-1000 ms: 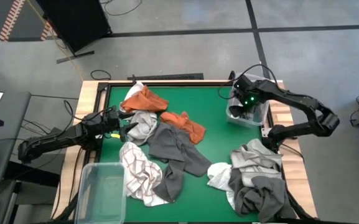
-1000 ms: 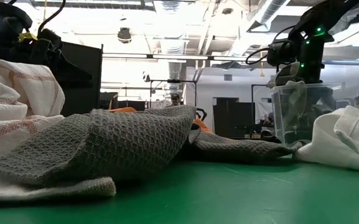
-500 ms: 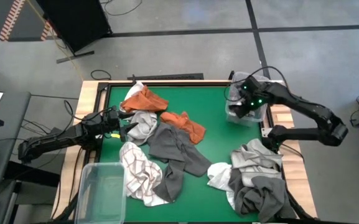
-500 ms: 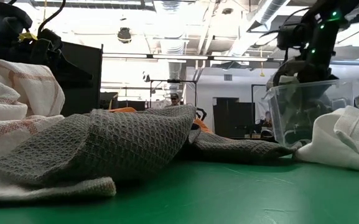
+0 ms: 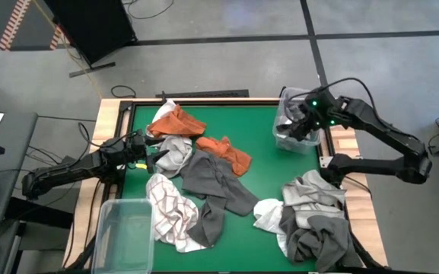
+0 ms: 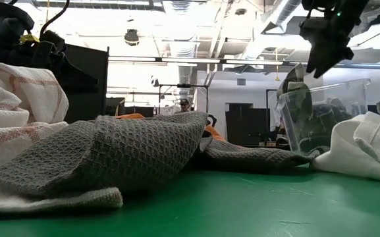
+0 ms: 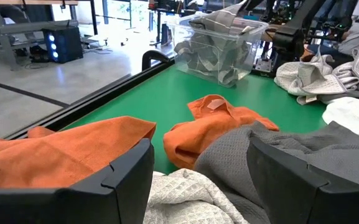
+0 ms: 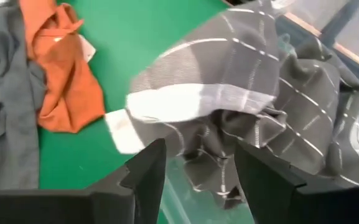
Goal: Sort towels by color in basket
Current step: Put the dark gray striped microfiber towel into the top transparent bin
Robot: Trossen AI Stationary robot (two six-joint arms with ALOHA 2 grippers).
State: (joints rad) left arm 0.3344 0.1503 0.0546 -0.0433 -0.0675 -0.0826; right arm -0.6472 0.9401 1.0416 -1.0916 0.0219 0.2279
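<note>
Covering the green table, towels lie under bright ceiling lights.

Towels lie spread across the table's left and middle, another heap near right; a bin holding towels stands far right.

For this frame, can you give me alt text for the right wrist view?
The right hand, fingers apart and empty, hovers over a clear bin stuffed with grey checked towels, one corner draping over its rim. Beyond it, on the green table, lie an orange towel and a dark grey towel.
</note>
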